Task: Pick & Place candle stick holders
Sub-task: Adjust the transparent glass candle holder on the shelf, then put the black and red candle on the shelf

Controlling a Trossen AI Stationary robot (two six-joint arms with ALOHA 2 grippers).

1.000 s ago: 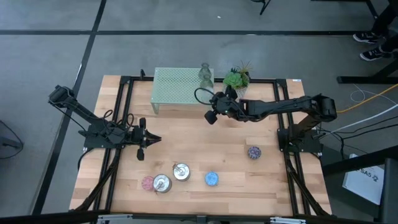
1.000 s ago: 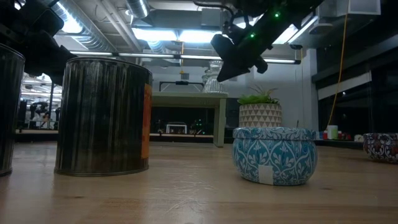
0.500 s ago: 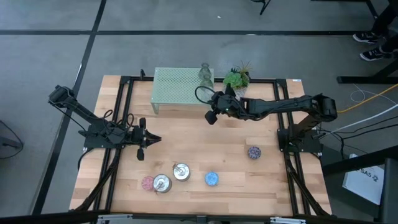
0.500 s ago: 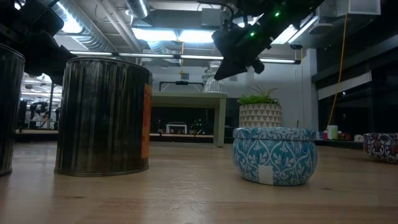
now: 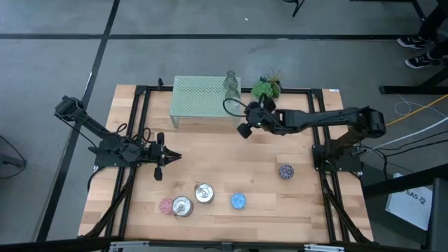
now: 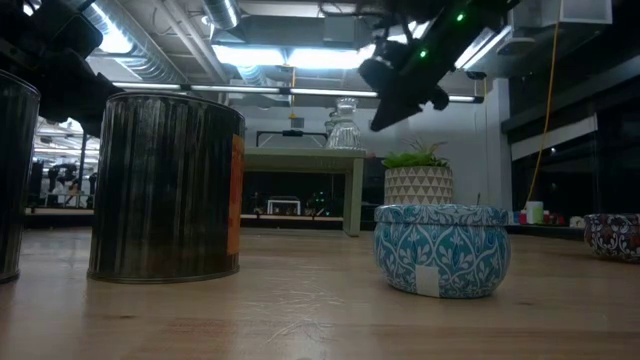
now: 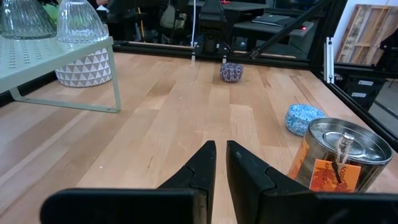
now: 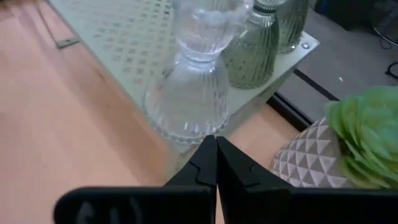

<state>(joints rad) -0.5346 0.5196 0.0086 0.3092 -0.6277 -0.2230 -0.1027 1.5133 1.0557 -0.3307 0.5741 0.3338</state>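
right gripper [image 5: 244, 130] is hanging in the air just off the stand's [image 5: 199, 96] near right corner, jaws pressed fully together and holding nothing. Its wrist cam looks straight at the clear glass holder [image 8: 191, 87] sitting on the corner of the stand, with an olive glass holder [image 8: 255, 48] right behind it, also on the stand. The plant [image 5: 267, 87] in its patterned white pot sits on the worktop [image 5: 266, 175] just beside that end of the stand

left gripper [image 5: 159, 157] is parked low over the left side of the worktop, jaws nearly shut with only a thin slit between them, empty too

the rest of the holders are on the worktop well apart from the stand: pink one [image 5: 166, 206] touching a silver tin [image 5: 183, 206], a second silver tin [image 5: 204, 193] just beside that, blue one [image 5: 239, 201] a bit further right, and the purple one [image 5: 285, 171] off on its own near the right arm's base. In the low view the blue one [image 6: 441, 249] is close to the camera and a silver tin [image 6: 166, 187] with an orange label stands to its left
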